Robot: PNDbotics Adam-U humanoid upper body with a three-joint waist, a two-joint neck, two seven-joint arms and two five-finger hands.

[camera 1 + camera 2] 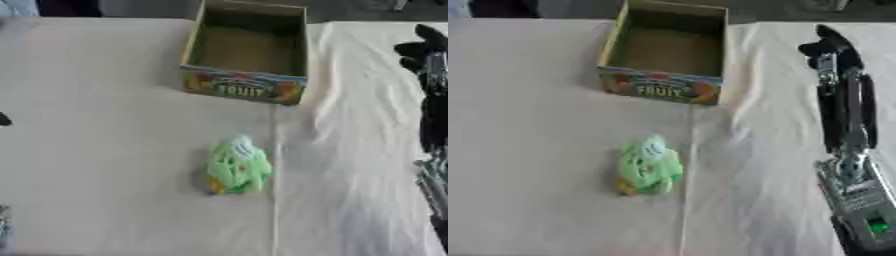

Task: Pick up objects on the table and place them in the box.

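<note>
A green soft toy (pixel 237 165) with a pale round top and a bit of orange at its base lies on the white cloth near the table's middle. Beyond it stands an open cardboard box (pixel 246 85) with a colourful FRUIT print on its front wall; its inside looks bare. My right hand (pixel 829 47) hovers to the right of the box, open with its fingers pointing away from me, holding nothing. Its arm (pixel 849 150) runs down the right side. A small dark part of my left hand (pixel 3 120) peeks in at the left edge, far from the toy.
The white cloth (pixel 350 150) is wrinkled to the right of the box and has a seam running down past the toy. The table's far edge lies just behind the box. A grey shape (pixel 3 227) shows at the lower left edge.
</note>
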